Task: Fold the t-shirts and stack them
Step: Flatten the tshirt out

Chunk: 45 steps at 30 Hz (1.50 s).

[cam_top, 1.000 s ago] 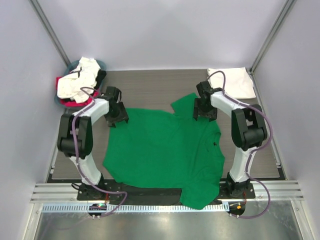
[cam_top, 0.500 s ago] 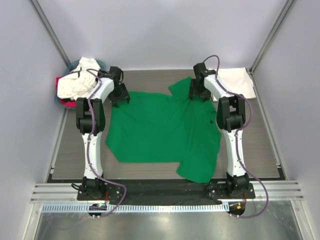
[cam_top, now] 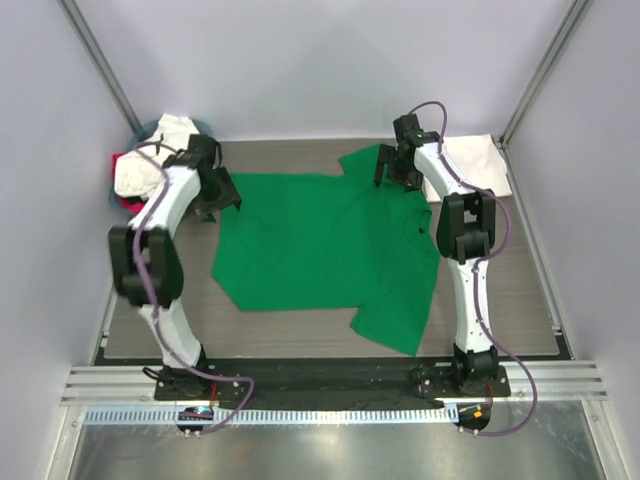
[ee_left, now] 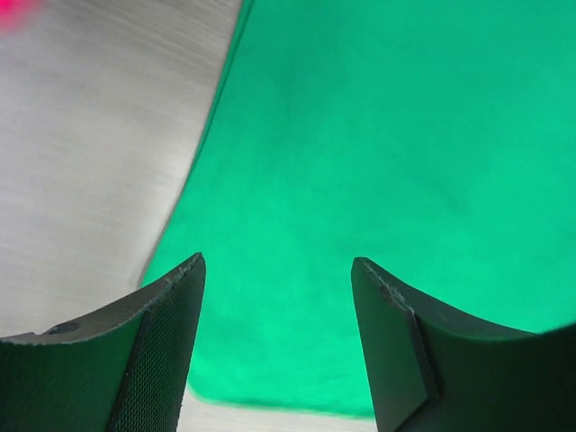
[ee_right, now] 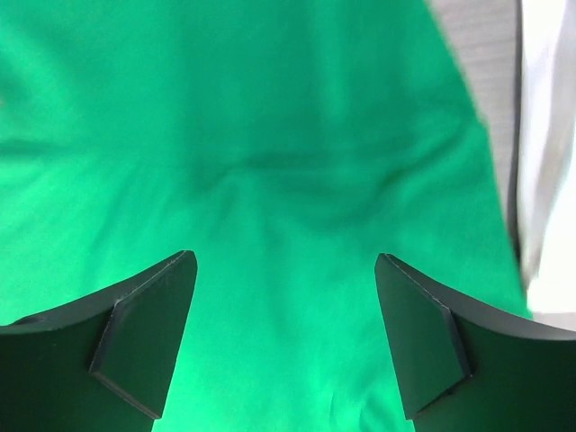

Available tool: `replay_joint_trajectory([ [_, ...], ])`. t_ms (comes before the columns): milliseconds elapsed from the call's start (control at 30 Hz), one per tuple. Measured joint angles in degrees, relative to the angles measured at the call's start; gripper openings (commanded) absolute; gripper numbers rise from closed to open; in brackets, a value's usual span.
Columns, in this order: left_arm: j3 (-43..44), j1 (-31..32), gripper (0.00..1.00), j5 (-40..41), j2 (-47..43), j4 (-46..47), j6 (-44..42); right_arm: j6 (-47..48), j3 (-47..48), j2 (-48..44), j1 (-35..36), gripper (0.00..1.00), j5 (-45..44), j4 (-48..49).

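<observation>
Dragged toward the frame's top, green shirt [cam_top: 330, 245] lay flat; left claw [ee_left: 277, 263] gaped partway and right claw [ee_right: 283, 259] wide, empty. Looked ready for folding.

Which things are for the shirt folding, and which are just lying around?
For the job: green t-shirt, folded white t-shirt, heap of white and pink-red shirts, left gripper and right gripper, both open.
Just lying about: round grey-blue basket, table.

basket [cam_top: 147, 128]: far-L corner | table [cam_top: 300, 156]: grey woodgrain | alu rail [cam_top: 560, 378]: near edge
</observation>
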<state>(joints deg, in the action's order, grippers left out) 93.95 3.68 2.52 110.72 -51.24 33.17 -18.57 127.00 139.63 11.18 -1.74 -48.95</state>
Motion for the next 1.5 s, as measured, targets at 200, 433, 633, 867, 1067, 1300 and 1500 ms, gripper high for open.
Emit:
replay_joint_trajectory([
  [200, -21.5, -0.1, 0.66, 1.0, -27.3, 6.8, 3.9, -1.3, -15.9, -19.9, 1.1, 0.88, 3.1, 1.5],
  [433, -44.1, -0.2, 0.63, 1.0, -34.7, 9.8, 9.4, -3.7, -49.3, -54.3, 2.3, 0.89, 6.8, 5.6],
  [633, -51.4, -0.3, 0.59, 1.4, -39.5, 11.7, 13.1, -7.5, -71.8, -71.8, 2.4, 0.89, 10.8, 4.3],
  [867, -51.6, -0.3, 0.49, 2.4, -36.7, 17.1, 14.9, -10.2, -77.1, -83.4, 2.5, 0.89, 13.8, 2.6],
  [1067, -53.3, -0.3, 0.52, 2.8, -32.6, 19.1, 16.2, -10.3, -77.1, -85.1, 2.5, 0.9, 14.1, 1.8],
  [1300, -54.3, -0.3, 0.36, 3.5, -31.9, 20.3, 17.0, -10.2, -77.1, -85.2, 2.5, 0.9, 14.1, 1.2],
  [1500, -50.5, -0.1, 0.0, 3.3, -27.1, 21.6, 15.4, -10.0, -77.7, -85.3, 2.5, 0.9, 14.1, 1.1],
])
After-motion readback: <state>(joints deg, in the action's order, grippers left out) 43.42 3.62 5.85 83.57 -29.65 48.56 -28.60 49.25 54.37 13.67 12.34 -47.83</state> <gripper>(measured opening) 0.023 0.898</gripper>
